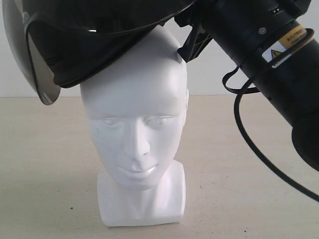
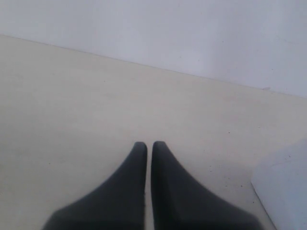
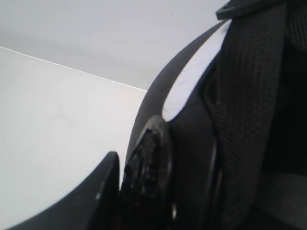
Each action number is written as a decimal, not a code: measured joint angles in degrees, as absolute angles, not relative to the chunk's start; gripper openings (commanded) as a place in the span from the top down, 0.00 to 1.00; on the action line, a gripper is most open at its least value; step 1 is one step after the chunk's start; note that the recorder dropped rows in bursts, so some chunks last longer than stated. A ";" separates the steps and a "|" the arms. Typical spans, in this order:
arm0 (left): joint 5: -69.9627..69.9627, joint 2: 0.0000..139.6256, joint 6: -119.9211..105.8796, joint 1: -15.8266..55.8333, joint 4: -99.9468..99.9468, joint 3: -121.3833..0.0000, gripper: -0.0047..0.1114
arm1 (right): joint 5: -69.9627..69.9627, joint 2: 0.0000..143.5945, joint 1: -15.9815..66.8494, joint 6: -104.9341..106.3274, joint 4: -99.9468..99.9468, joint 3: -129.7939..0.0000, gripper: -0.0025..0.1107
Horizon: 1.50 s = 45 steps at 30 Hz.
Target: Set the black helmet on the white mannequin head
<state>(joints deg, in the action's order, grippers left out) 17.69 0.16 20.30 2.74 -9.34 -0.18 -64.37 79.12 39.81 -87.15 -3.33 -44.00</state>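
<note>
The white mannequin head [image 1: 137, 114] stands upright on the table, facing the exterior camera. The black helmet [image 1: 89, 35] hangs tilted over its crown, rim touching or just above the top of the head, and the smoke visor [image 1: 42, 74] droops at the left. My right gripper [image 1: 192, 42] is shut on the helmet's rear rim. In the right wrist view the helmet's rim [image 3: 192, 120] fills the space at my right gripper [image 3: 144, 184], with only one finger [image 3: 103, 191] showing. My left gripper [image 2: 149, 146] is shut on nothing, low over the table and out of the exterior view.
The thick black right arm [image 1: 279, 59] slants up to the left from the right edge, and a black cable [image 1: 249, 139] loops beneath it. A white blocky corner [image 2: 283, 187], seemingly the mannequin's base, lies close beside the left gripper. A pale wall [image 2: 192, 33] backs the beige table [image 1: 45, 164].
</note>
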 measured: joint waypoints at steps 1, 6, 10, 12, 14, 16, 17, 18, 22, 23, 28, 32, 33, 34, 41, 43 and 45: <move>17.69 0.16 20.30 2.74 -9.34 -0.18 0.92 | -64.23 79.12 39.81 -87.03 -3.10 -44.00 0.98; 17.69 0.16 20.30 2.74 -9.34 -0.18 0.92 | -63.06 79.02 39.94 -85.88 -2.59 -44.00 0.98; 17.69 0.16 20.30 2.74 -9.34 -0.18 0.92 | -61.76 78.83 39.94 -84.85 -2.13 -44.00 0.98; 17.69 0.16 20.30 2.74 -9.34 -0.18 0.92 | -60.95 78.78 39.94 -84.62 -1.88 -44.00 0.98; 17.69 0.16 20.30 2.74 -9.34 -0.18 0.92 | -60.38 78.69 39.94 -84.38 -1.62 -44.00 0.98; 17.69 0.16 20.30 2.74 -9.34 -0.18 0.92 | -59.78 78.69 39.94 -83.95 -1.38 -44.00 0.98; 17.69 0.16 20.30 2.74 -9.34 -0.18 0.92 | -59.54 78.69 39.94 -83.67 -1.25 -44.00 0.98; 17.69 0.16 20.30 2.74 -9.34 -0.18 0.92 | -59.37 78.69 39.94 -83.53 -1.13 -44.00 0.98; 17.69 0.16 20.30 2.74 -9.34 -0.18 0.92 | -59.59 78.69 39.94 -83.31 -0.30 -42.97 0.98; 17.69 0.16 20.30 2.74 -9.34 -0.18 0.92 | -60.26 78.69 39.94 -83.57 0.00 -42.53 0.98; 17.69 0.16 20.30 2.74 -9.34 -0.18 0.92 | -62.46 78.65 39.94 -84.39 0.82 -40.24 0.98; 17.69 0.16 20.30 2.74 -9.34 -0.18 0.92 | -63.06 78.65 39.94 -84.39 1.05 -39.59 0.98; 17.69 0.16 20.30 2.74 -9.34 -0.18 0.92 | -63.06 78.65 39.94 -84.39 1.05 -39.59 0.98; 17.69 0.16 20.30 2.74 -9.34 -0.18 0.92 | -63.06 78.65 39.94 -84.39 1.05 -39.59 0.98; 17.69 0.16 20.30 2.74 -9.34 -0.18 0.92 | -62.00 78.57 39.94 -84.49 1.55 -39.46 0.98; 17.69 0.16 20.30 2.74 -9.34 -0.18 0.92 | -61.74 78.52 39.94 -84.49 1.76 -39.46 0.98; 17.69 0.16 20.30 2.74 -9.34 -0.18 0.92 | -61.56 78.43 39.94 -84.39 1.88 -39.46 0.98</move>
